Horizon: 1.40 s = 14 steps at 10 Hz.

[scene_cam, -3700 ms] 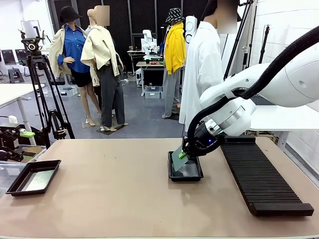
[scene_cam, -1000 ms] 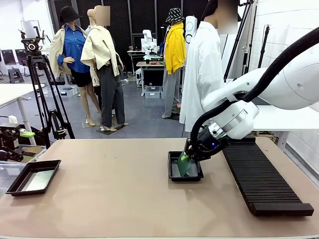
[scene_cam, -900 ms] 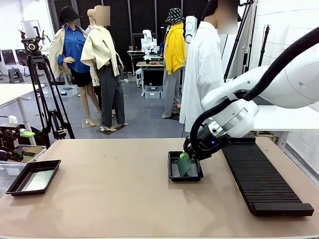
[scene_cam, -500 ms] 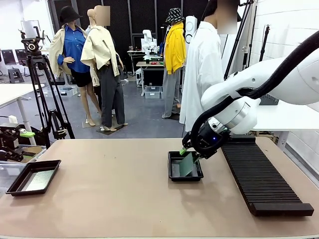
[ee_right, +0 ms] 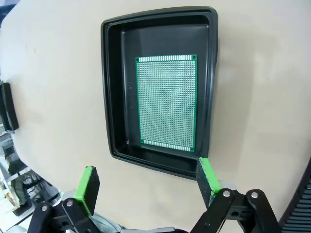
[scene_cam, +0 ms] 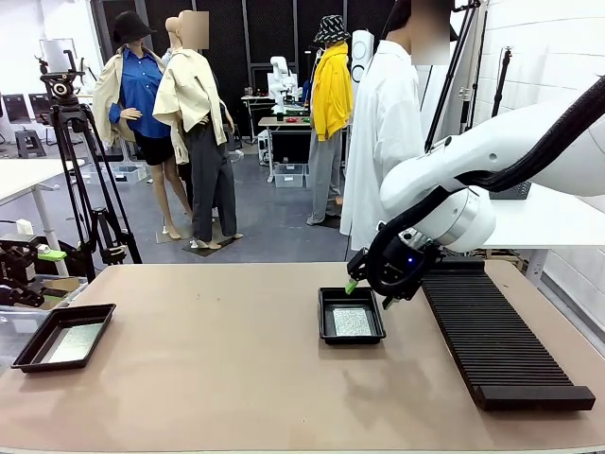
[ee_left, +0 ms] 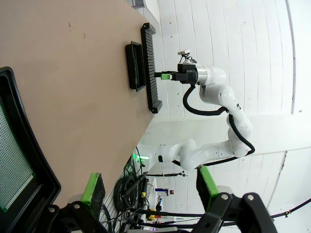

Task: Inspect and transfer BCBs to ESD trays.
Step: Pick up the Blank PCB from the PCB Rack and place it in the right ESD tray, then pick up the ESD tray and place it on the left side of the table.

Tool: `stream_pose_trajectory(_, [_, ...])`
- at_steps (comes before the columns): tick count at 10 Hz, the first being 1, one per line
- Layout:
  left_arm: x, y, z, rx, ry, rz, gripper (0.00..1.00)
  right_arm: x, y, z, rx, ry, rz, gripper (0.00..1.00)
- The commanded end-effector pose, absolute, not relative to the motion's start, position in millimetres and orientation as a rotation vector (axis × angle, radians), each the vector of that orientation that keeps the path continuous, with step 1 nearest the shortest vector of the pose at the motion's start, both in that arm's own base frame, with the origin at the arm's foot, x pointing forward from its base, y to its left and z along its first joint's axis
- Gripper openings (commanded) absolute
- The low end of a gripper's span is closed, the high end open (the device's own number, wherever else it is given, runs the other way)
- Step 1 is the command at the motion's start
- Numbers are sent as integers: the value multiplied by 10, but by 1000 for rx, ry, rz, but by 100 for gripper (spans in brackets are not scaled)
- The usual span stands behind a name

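The right end effector (scene_cam: 352,283) is hanging just above the far edge of the middle tray (scene_cam: 352,333), its fingers spread wide and holding nothing; from its wrist camera the two green pads (ee_right: 88,187) are standing well apart on either side of the tray's near rim. A BCB (ee_right: 166,100) is lying flat inside that tray, near its centre and a little toward one long wall, with bare black floor showing around it. A long ribbed rack (scene_cam: 492,340) is sitting just beside the tray on the table (scene_cam: 217,378), under the right arm. A mannequin in a white shirt (scene_cam: 383,132) is standing at the far side, partly hidden behind that arm. The second tray (scene_cam: 62,336) is resting near the table's left edge with a pale board in it, too small to read from the front. The left end effector (ee_left: 148,184) is hovering wide open and empty beside this tray, whose board (ee_left: 13,170) is being cut off by the frame's edge.
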<state>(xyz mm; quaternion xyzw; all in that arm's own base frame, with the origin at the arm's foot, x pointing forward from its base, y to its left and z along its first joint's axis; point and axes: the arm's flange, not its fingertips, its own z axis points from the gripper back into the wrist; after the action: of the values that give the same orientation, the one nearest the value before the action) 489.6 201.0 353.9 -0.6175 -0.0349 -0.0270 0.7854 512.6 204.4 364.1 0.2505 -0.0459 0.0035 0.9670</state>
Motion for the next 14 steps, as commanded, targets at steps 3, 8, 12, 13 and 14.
stream_pose_trajectory(3, [4890,2011,3566,-1327,-81,-59,100,5126,2044,3641,507,-93,7,100])
stream_pose_trajectory(8, [4890,2011,3566,-1327,-81,-59,100,5126,2044,3641,507,-93,7,100])
stream_pose_trajectory(12, [4890,2011,3566,-1327,-81,-59,100,5126,2044,3641,507,-93,7,100])
stream_pose_trajectory(13, [4890,2011,3566,-1327,-81,-59,100,5126,2044,3641,507,-93,7,100])
stream_pose_trajectory(14, [4890,2011,3566,-1327,-81,-59,100,5126,2044,3641,507,-93,7,100])
